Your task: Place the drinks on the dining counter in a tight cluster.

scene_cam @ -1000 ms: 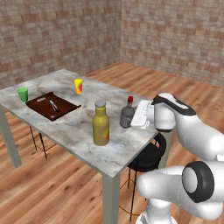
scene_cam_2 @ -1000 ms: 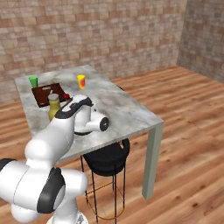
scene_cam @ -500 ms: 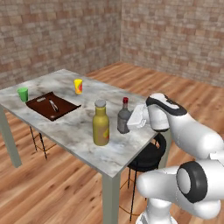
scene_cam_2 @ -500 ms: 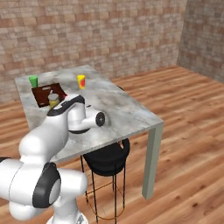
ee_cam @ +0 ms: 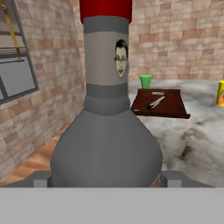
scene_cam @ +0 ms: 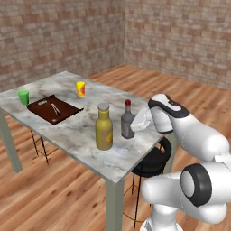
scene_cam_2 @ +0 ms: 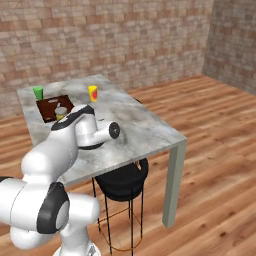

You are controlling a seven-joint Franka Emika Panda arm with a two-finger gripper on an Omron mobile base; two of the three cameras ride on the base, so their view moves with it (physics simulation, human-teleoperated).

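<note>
The dark grey bottle with the red cap stands upright on the grey-white marble surface of the free-standing dining counter, near its right-hand edge in the left base view. The white arm's gripper comes in from the side at the bottle's lower body, and the jaws are pinching it: in the hand view the grey body sits square between the two fingertips at the bottom corners, which look to be touching it.

Just beside it, toward the near edge, is the tall yellow bottle with the grey cap, also upright, close but not touching.

Further back on the same surface there's a dark brown tray with a small utensil lying on it, a small green cup behind that, and a small yellow cup standing apart from the tray. A black round stool is tucked under the near corner.
</note>
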